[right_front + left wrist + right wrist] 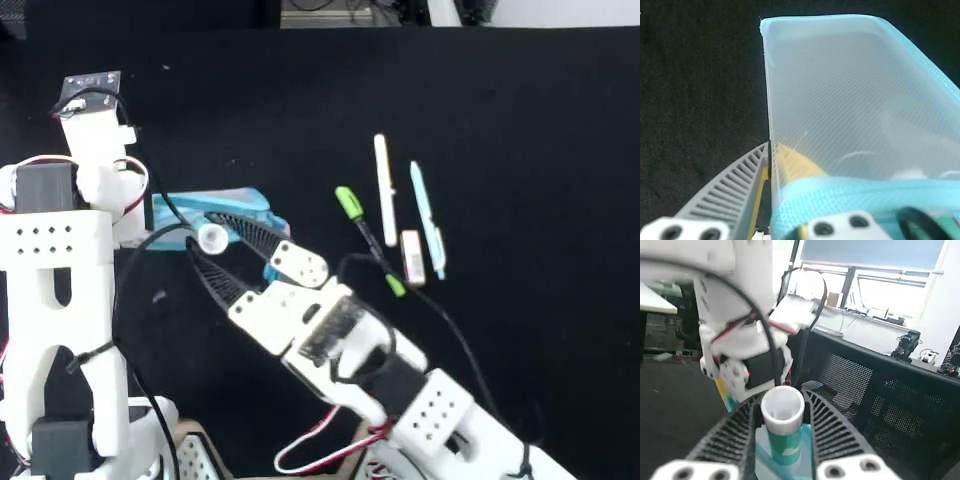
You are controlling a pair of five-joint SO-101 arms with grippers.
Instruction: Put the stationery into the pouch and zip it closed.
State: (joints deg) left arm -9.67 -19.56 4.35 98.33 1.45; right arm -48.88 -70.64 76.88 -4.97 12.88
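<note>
High view, nearest first: the right hand (205,241), its black ribbed fingers clamped on a white-capped green tube (783,411), sits at the pouch (855,100). The pouch is translucent and fine-ribbed with teal zip tape, its edge pinched by the left hand (771,165). Beyond, a green marker (349,204), white pen (384,185), pale blue pen (427,215) and small eraser (411,256) lie on the matte black desk (520,110). Windows (875,260) show behind.

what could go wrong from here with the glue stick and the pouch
1. The glue stick, held by the right gripper at the pouch mouth, may catch the zipper edge and drop outside if released off-line.
2. The left gripper pinches just one edge of the pouch, so a push from the glue stick could tug it loose.
</note>
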